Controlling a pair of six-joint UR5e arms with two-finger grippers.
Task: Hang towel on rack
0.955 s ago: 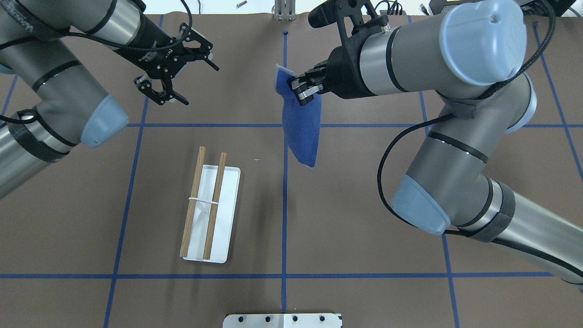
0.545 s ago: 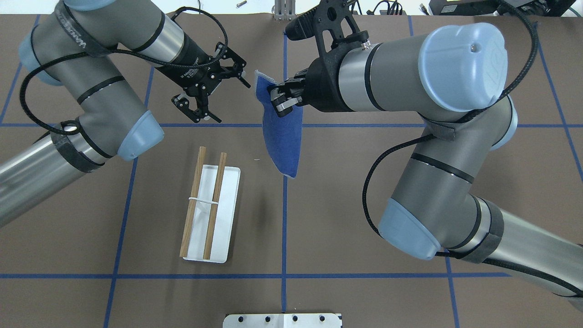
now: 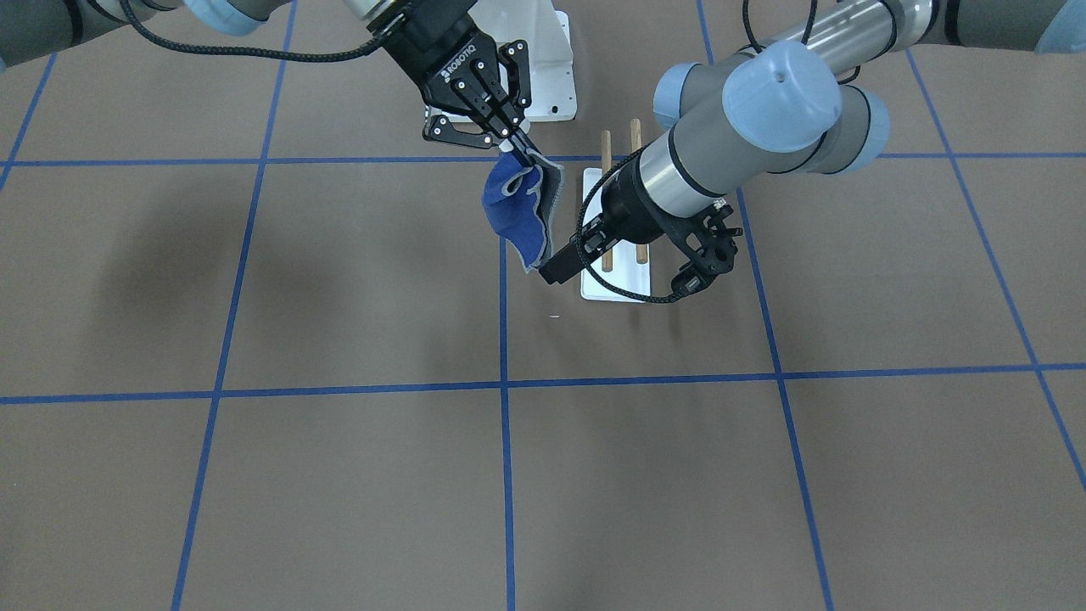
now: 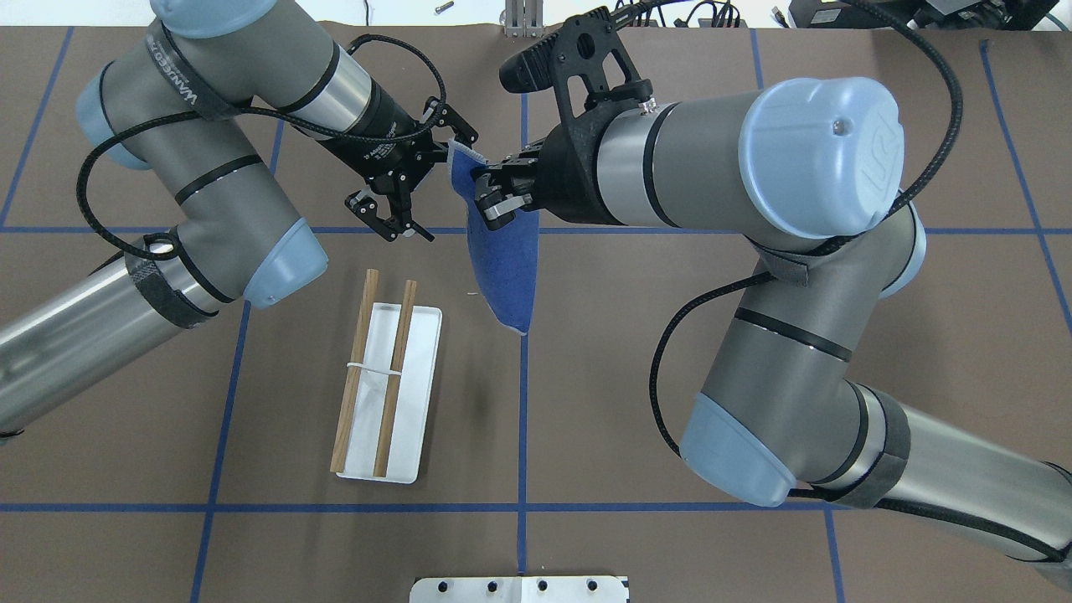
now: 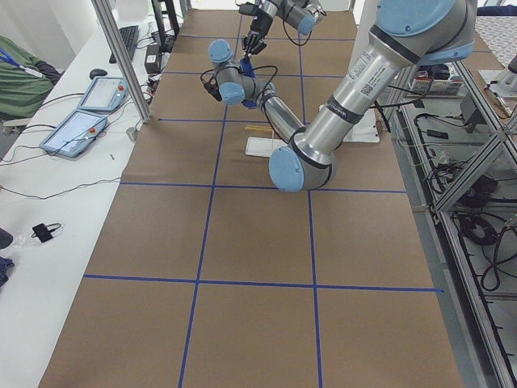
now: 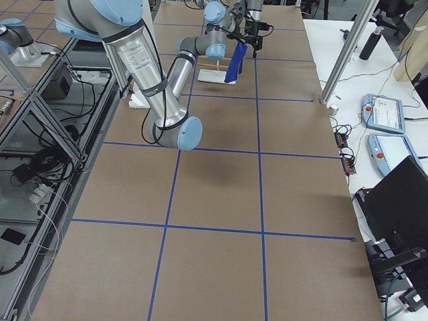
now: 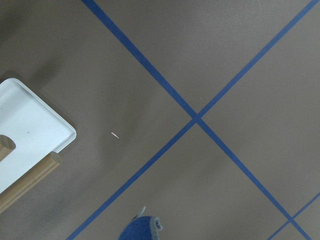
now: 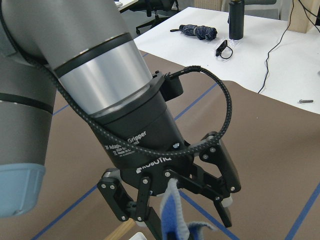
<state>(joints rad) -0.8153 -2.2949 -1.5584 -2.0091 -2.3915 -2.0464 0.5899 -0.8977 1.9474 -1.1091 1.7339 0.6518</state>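
Left end effector (image 4: 442, 186) has neared, spread wide; right end effector (image 4: 485, 197) pinches limp blue towel (image 4: 507, 268).

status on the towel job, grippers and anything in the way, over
Right gripper shut on towel, cloth hanging in the air. Left gripper open beside it, not gripping. Rack bare, path to it open.

Brown table (image 6: 221, 200) crossed by blue tape lines. Near right arm (image 6: 152, 77) bent, elbow high above table, forearm angled toward far end. Towel (image 6: 233, 65) seen hanging lengthwise there, just beside rack (image 6: 210, 76); only white base clearly made out. Far left arm (image 6: 215, 11) seen beyond. Hold on towel too small to be judged. Two screen devices (image 6: 382, 109) laid on white bench (image 6: 401, 80) alongside.
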